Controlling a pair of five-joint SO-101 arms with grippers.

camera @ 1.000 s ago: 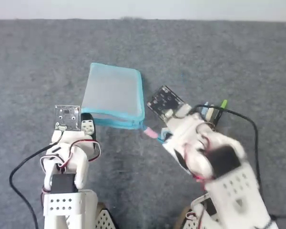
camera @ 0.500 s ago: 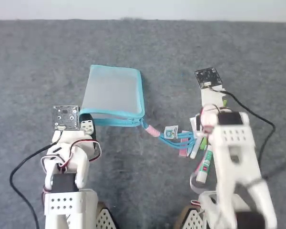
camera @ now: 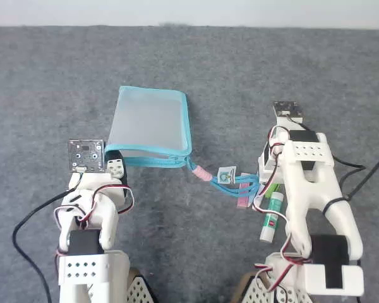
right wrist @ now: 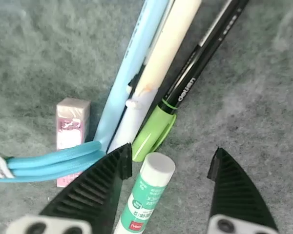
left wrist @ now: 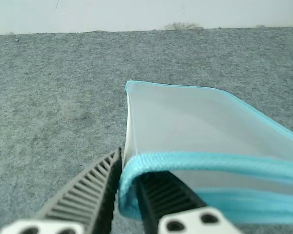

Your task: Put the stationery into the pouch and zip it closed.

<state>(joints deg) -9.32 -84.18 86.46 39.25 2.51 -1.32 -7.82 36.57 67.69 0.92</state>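
l gripper (left wrist: 129, 168) clamped on pouch (left wrist: 195, 122) at near corner, blue zip edge in its grip, pouch flat on grey table (camera: 57, 76) ahead of l arm. r gripper (right wrist: 171, 152) spread wide, hanging over glue stick (right wrist: 145, 195) — pens (right wrist: 168, 48) + pink eraser (right wrist: 71, 127) just beside it, right against pouch's cord.

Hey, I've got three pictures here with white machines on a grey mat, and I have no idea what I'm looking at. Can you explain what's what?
These are two small robot arms, each ending in a two-fingered gripper. One picture looks down from above; the other two come from cameras on each arm's wrist. On the grey mat lie a see-through pouch with blue trim, some pens, a glue stick and a pink eraser. The left gripper pinches the pouch's edge. The right gripper is open above the glue stick, holding nothing.
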